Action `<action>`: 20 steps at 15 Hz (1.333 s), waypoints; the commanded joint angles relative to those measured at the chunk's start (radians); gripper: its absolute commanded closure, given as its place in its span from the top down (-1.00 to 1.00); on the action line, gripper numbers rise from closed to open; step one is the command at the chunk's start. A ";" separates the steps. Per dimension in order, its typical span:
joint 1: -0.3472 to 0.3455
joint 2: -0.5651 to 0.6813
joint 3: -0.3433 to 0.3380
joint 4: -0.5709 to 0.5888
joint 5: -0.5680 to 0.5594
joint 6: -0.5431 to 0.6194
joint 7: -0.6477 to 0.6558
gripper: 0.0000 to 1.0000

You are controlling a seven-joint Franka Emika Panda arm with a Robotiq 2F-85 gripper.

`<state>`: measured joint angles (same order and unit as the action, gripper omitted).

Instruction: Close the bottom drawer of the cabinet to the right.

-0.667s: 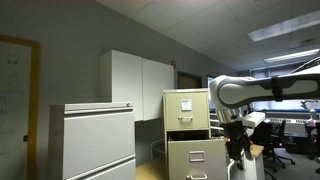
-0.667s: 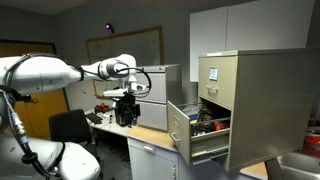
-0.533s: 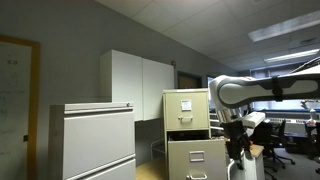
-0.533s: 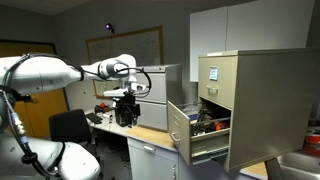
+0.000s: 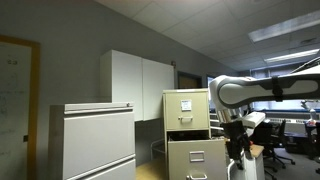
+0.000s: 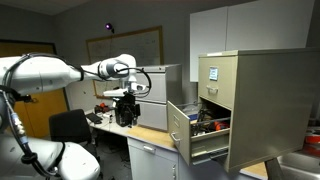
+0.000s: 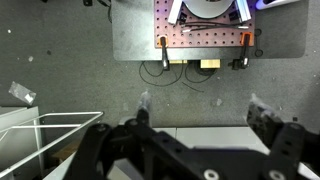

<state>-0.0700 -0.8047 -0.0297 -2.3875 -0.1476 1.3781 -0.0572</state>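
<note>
The tall beige cabinet shows in both exterior views; in one it stands at the right. Its bottom drawer is pulled out, with its front well forward and contents visible inside. The top drawer is shut. My gripper hangs from the arm well apart from the drawer front, over the floor. In an exterior view it is a dark shape beside the drawer. In the wrist view the two fingers are spread wide with nothing between them, pointing down at the floor.
A wide pale grey lateral cabinet stands beside the beige one, with white cupboards behind. A cluttered desk, an office chair and a whiteboard lie around the arm. The robot's base plate shows below.
</note>
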 commanded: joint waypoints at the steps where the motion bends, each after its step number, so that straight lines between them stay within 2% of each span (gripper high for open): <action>1: 0.013 0.011 -0.007 0.004 -0.014 0.001 0.019 1.00; 4: 0.005 0.061 0.006 0.008 -0.042 0.045 0.054 1.00; 9: 0.016 0.181 0.033 0.036 -0.092 0.216 0.081 1.00; 10: 0.017 0.209 0.046 0.043 -0.116 0.261 0.092 0.50; 11: 0.017 0.233 0.057 0.048 -0.136 0.303 0.106 0.47; 15: -0.005 0.345 0.139 0.070 -0.294 0.465 0.262 -0.16; 20: -0.029 0.483 0.216 0.139 -0.479 0.506 0.603 -0.92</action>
<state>-0.0734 -0.4099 0.1454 -2.3229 -0.5341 1.8755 0.3842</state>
